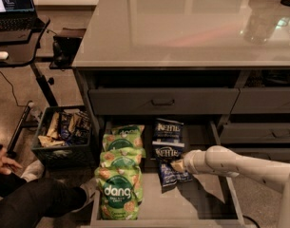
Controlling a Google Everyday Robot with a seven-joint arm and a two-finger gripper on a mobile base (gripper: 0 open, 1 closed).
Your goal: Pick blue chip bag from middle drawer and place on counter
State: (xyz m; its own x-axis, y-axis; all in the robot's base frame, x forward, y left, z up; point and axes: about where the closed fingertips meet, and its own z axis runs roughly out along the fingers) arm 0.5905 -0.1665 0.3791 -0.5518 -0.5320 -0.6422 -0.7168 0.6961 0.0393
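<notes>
The middle drawer [197,204] stands pulled open below the counter [182,27]. In it lie two navy Kettle bags in a row. The nearer one is the blue chip bag [165,152]; the darker twin [167,128] lies behind it. My gripper [177,166] reaches in from the right on a white arm and is on the right side of the blue chip bag, low over the drawer floor. Its tip is partly hidden against the bag.
Several green dang bags [119,190] fill the drawer's left side. A closed drawer front with a dark handle [162,101] sits above. A black crate of snacks [63,132] stands on the floor at left, beside a person's leg [35,201] and a black desk with a laptop [11,4].
</notes>
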